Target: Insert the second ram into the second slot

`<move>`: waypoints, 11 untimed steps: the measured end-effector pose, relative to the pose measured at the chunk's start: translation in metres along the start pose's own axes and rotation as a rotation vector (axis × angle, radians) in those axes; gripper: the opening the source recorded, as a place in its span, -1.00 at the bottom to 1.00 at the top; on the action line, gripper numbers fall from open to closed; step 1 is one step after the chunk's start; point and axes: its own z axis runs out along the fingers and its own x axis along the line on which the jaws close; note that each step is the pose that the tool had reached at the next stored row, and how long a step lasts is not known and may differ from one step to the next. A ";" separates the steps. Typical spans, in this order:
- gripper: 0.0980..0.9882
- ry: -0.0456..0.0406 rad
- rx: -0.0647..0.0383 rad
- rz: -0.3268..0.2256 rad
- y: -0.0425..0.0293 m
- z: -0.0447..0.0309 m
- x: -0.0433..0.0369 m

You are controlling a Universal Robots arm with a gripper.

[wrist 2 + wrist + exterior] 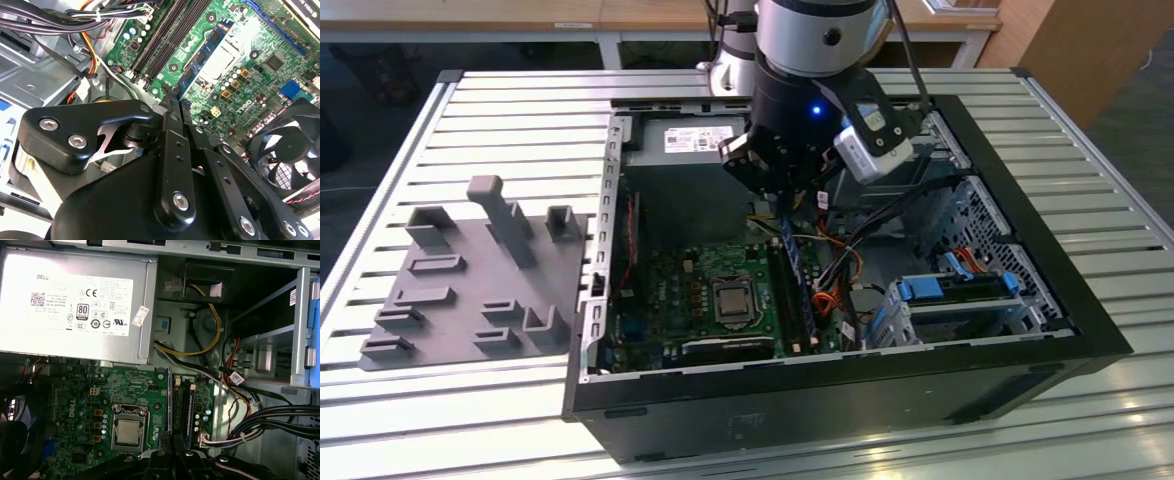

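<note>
End effector pinches second ram; slots alongside, cable bundle near their edge.

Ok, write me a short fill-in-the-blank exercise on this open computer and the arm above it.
1. The grey fixture tray lies on the exterior view's ____ of the computer case.
2. The gripper hangs inside the case, over the green ____.
3. The second ram is a thin ____ stick beside the processor socket.
4. The power supply bears a large ____ label.
Missing words: left; motherboard; blue; white.
</note>
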 end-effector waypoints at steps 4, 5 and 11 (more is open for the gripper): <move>-0.92 0.0000 0.000 0.000 -0.0001 0.0007 0.0000; -0.92 -0.0001 0.000 0.000 -0.0002 0.0011 0.0000; -0.92 0.0008 0.000 0.000 -0.0010 0.0046 0.0001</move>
